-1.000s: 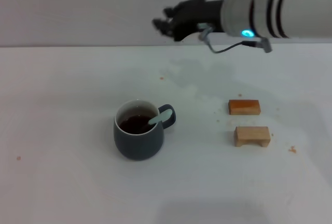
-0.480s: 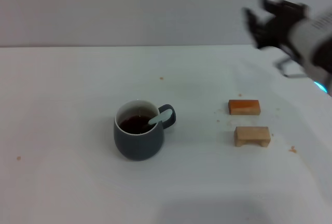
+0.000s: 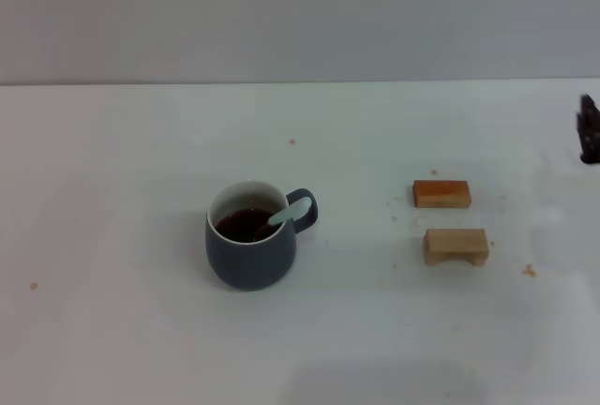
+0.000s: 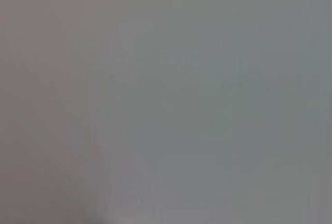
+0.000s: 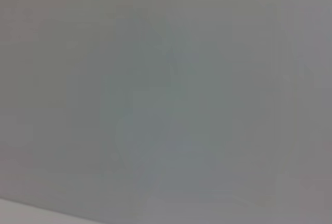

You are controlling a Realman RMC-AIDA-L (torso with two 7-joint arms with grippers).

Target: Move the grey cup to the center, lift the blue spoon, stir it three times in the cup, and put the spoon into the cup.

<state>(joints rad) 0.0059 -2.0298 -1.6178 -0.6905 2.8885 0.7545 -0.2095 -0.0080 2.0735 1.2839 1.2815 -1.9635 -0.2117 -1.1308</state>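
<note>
The grey cup (image 3: 249, 236) stands on the white table a little left of the middle in the head view, its handle pointing right and dark liquid inside. The blue spoon (image 3: 290, 211) rests in the cup, its pale handle leaning over the rim toward the handle side. Only a dark tip of my right gripper (image 3: 590, 131) shows at the far right edge, well away from the cup. My left gripper is out of view. Both wrist views show only a blank grey surface.
Two small wooden blocks lie right of the cup: an orange-brown one (image 3: 441, 193) and a paler one (image 3: 456, 245) nearer to me. Small crumbs dot the white table (image 3: 141, 330). A grey wall runs along the back.
My right arm has swung from above the table's back middle to the right and has almost left the head view. Cup, spoon and blocks have not moved.
</note>
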